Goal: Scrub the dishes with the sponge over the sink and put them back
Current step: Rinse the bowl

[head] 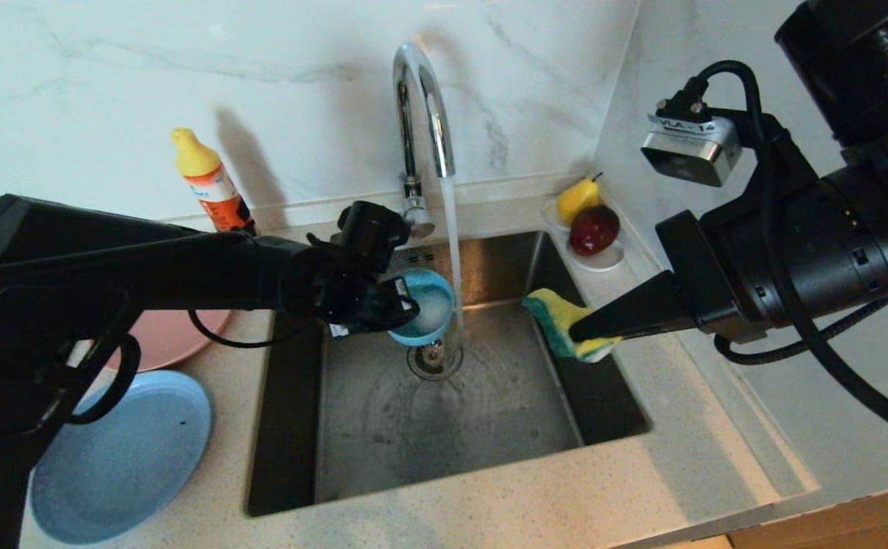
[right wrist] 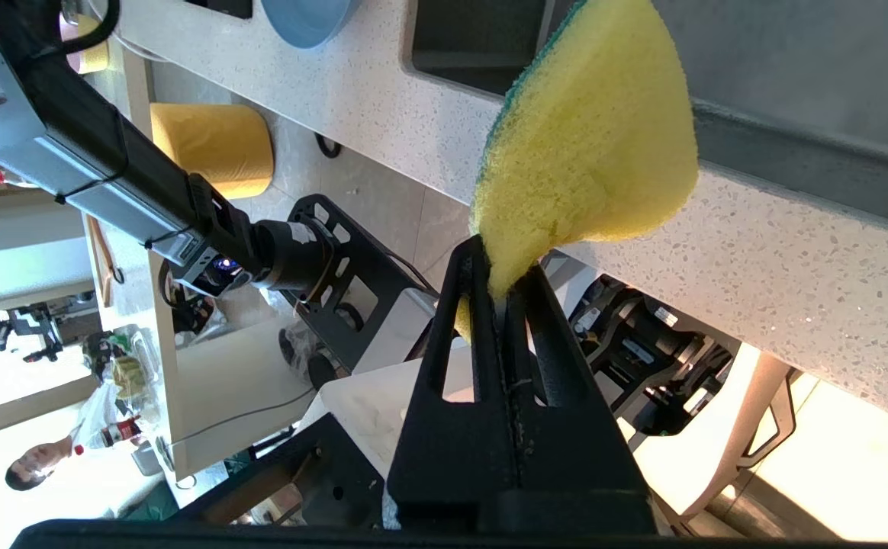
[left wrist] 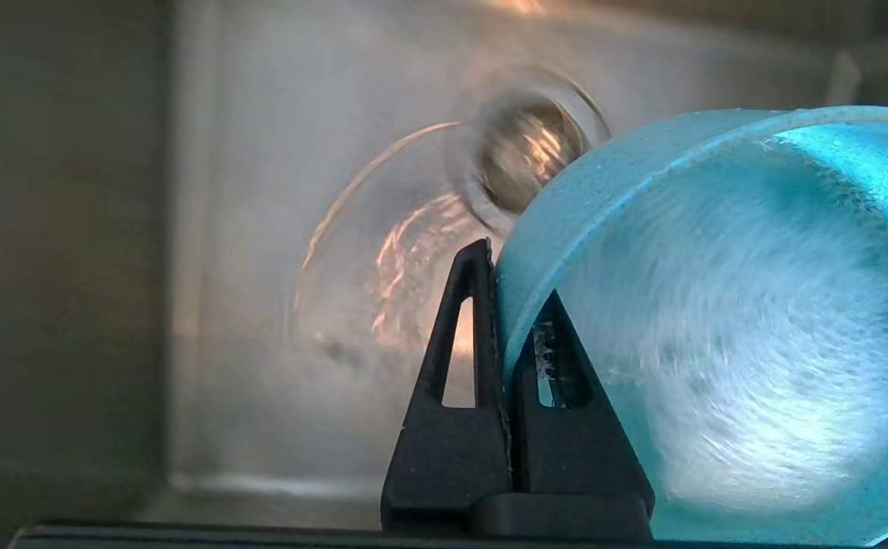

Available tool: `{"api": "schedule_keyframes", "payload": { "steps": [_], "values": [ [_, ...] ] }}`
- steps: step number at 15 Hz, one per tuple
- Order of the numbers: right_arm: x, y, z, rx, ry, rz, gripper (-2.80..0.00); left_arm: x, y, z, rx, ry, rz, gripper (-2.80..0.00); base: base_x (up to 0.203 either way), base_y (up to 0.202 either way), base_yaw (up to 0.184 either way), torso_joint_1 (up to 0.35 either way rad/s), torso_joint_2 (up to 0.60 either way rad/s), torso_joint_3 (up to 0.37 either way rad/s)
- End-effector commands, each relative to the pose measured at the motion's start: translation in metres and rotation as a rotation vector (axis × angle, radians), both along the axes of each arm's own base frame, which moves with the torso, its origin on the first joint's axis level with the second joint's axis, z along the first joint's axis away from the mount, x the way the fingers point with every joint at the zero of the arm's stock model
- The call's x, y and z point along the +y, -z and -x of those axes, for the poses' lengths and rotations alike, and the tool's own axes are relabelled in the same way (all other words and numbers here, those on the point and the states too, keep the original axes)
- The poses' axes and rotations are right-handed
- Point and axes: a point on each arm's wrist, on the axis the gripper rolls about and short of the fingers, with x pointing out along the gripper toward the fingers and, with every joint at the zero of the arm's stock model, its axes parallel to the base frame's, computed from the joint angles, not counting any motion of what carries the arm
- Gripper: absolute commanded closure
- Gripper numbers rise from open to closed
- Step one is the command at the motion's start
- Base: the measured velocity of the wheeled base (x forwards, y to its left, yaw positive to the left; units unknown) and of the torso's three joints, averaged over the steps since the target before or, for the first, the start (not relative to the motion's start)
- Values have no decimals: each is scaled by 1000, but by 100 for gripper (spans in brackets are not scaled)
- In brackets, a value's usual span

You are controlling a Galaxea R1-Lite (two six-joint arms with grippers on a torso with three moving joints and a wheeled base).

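Note:
My left gripper [head: 406, 309] [left wrist: 516, 278] is shut on the rim of the teal-blue bowl [head: 427, 305] [left wrist: 726, 328], one finger inside and one outside. The bowl hangs tilted over the sink [head: 383, 427], its mouth beside the stream running from the tap [head: 421, 107], above the drain strainer [head: 432, 358] [left wrist: 524, 156]. At the sink's right edge my right gripper [head: 577, 333] [right wrist: 501, 263] is shut on the yellow sponge [head: 562, 320] [right wrist: 589, 152] with its green face. The pale-blue plate [head: 120, 457] and the pink plate [head: 165, 335] lie on the counter at the left.
A yellow-capped orange bottle [head: 211, 183] stands against the back wall at the left. A white saucer [head: 600, 259] with a yellow pear [head: 577, 198] and a dark red fruit [head: 594, 229] sits at the sink's back right corner. Water is running from the tap.

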Motion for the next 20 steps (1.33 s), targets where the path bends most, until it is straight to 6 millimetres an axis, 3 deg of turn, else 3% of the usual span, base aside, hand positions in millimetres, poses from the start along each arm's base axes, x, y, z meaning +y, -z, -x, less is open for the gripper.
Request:
{"api": "schedule_keyframes", "payload": {
  "steps": [1,5,8,14,20],
  "values": [
    [-3,-2,3,-2,1,-5,0,15,-22,8,-56,-62,-9,0,0,0,0,0,0,0],
    [-3,-3,4,-3,1,-7,0,38,-77,38,-200,-112,9,0,0,0,0,0,0,0],
    [-4,-2,4,4,2,-3,0,50,-106,61,-417,-77,-23,0,0,0,0,0,0,0],
    [-6,0,7,9,5,4,0,61,-127,85,-891,-33,-158,0,0,0,0,0,0,0],
    [-8,5,8,19,8,15,0,78,-166,130,-1091,130,-91,0,0,0,0,0,0,0]
  ]
}}
